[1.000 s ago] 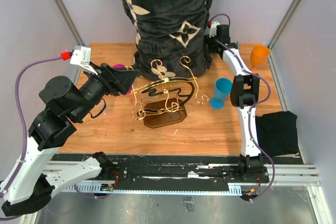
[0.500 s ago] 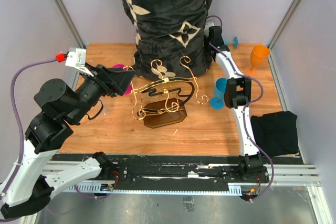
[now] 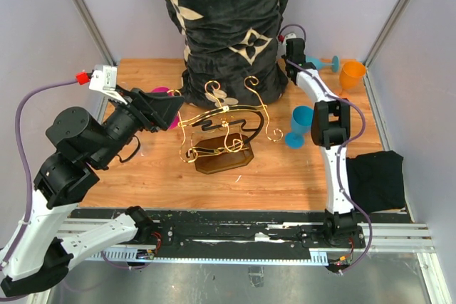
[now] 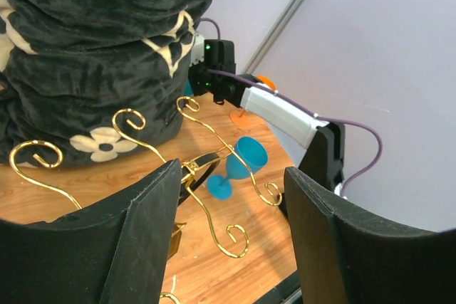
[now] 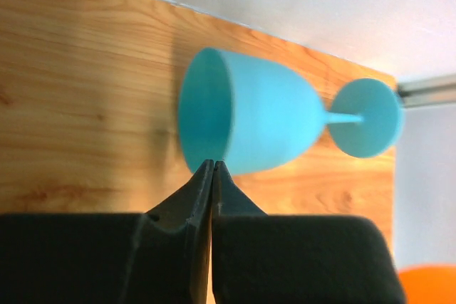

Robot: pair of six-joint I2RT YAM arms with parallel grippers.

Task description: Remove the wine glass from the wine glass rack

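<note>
Gold wine glass rack (image 3: pixel 222 132) mid-table, blue glass (image 3: pixel 299 125) upright beside it, teal wine glass (image 3: pixel 318 61) at right hand (image 3: pixel 306 59)

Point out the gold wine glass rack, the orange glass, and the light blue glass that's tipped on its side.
wine glass rack (image 3: pixel 228 164), top external view, on its dark base.
orange glass (image 3: pixel 352 72), top external view, on the bowl.
light blue glass (image 5: pixel 271 122), right wrist view, on the bowl's outer wall.
</note>
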